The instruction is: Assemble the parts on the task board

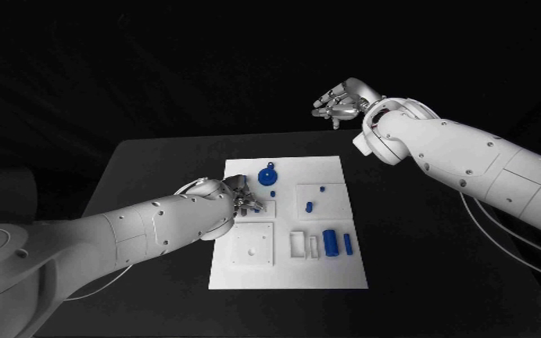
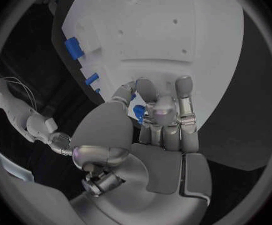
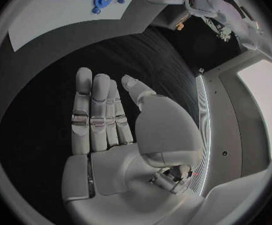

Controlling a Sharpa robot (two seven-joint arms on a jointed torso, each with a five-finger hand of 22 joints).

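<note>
Task board [image 1: 288, 228]: white plate lying flat at the middle of the black counter [image 1: 417, 236]. All places below are given relative to the board.

Blue parts on it: a round disc-shaped part [image 1: 267, 175] with a small tab near the far edge, middle; a small blue peg [image 1: 309, 206] in the square recess toward the board's right side, with a tiny blue dot [image 1: 323, 188] just beyond it; a larger blue cylinder [image 1: 331, 242] lying near the right edge, closer end; a slim blue piece [image 1: 349, 243] just beside that cylinder on its outer side. White recessed square [image 1: 250, 246] at the near-left part of the board.

Left hand [image 1: 237, 197]: over the board's left-middle, fingers curled down toward the surface. In the left wrist view the left hand [image 2: 157, 120] has its fingertips [image 2: 155, 110] bunched together, with a small blue part [image 2: 138, 112] showing between them (looks pinched; the contact itself is partly hidden by the thumb).

Right hand [image 1: 344, 103]: off the board, raised beyond its far-right corner, well apart from it, over dark background. The right wrist view shows the right hand [image 3: 111, 125] part open, fingers partly curled side by side, nothing in it.
</note>
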